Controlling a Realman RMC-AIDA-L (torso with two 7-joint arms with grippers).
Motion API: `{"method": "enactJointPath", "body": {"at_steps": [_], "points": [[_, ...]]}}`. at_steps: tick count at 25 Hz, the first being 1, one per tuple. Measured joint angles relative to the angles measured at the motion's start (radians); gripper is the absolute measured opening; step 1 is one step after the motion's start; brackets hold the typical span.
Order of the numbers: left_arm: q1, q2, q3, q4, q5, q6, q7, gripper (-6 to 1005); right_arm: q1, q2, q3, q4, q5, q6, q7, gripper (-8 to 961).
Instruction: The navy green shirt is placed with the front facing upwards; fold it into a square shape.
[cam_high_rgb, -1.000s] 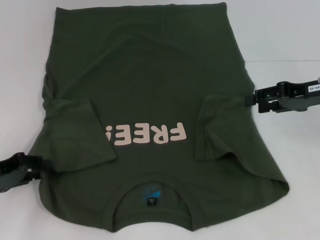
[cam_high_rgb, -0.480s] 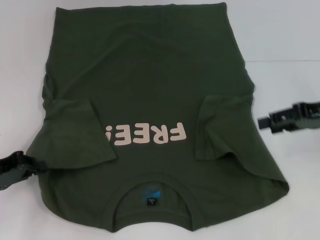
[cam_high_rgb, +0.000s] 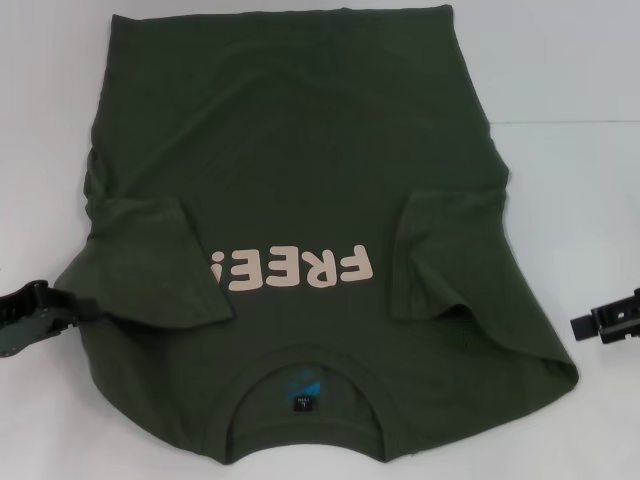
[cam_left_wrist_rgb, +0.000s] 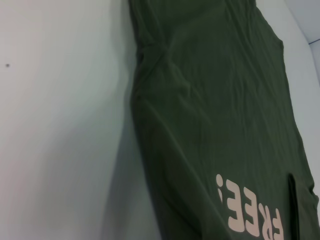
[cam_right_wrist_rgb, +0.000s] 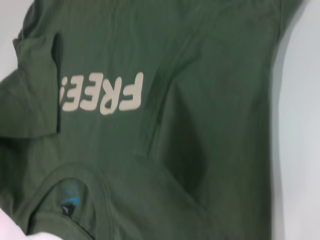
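Observation:
The navy green shirt (cam_high_rgb: 300, 170) lies flat on the white table (cam_high_rgb: 570, 80), front up, collar toward me. Its pink "FREE!" lettering (cam_high_rgb: 290, 268) and black neck label (cam_high_rgb: 302, 402) show. Both short sleeves are folded inward, the left one (cam_high_rgb: 150, 265) and the right one (cam_high_rgb: 440, 255). My left gripper (cam_high_rgb: 80, 305) is low at the shirt's left edge, by the folded sleeve. My right gripper (cam_high_rgb: 578, 326) is off the cloth, beside the right shoulder. The shirt also shows in the left wrist view (cam_left_wrist_rgb: 215, 110) and the right wrist view (cam_right_wrist_rgb: 200, 75).
Bare white table shows left of the shirt (cam_high_rgb: 40, 150), and right of it. The shirt's hem reaches the far edge of the head view. A seam in the table surface (cam_high_rgb: 580, 122) runs on the right.
My right gripper has drawn away from the folded right sleeve, moving toward me and outward. My left gripper has shifted slightly up to the shirt's left edge. The shirt has hardly moved.

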Motion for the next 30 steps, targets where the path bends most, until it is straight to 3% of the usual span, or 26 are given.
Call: {"method": "enactJointPath", "body": {"at_steps": [17,30], "points": [[0.001,0.000,-0.003,-0.005,-0.002,-0.006,0.000,46,0.017,0.069,-0.033,0.000,-0.106,0.082,-0.074,630],[0.002,0.000,-0.006,-0.005,-0.002,-0.007,0.000,45,0.037,0.095,-0.069,0.009,-0.112,0.097,-0.043,629]]}}
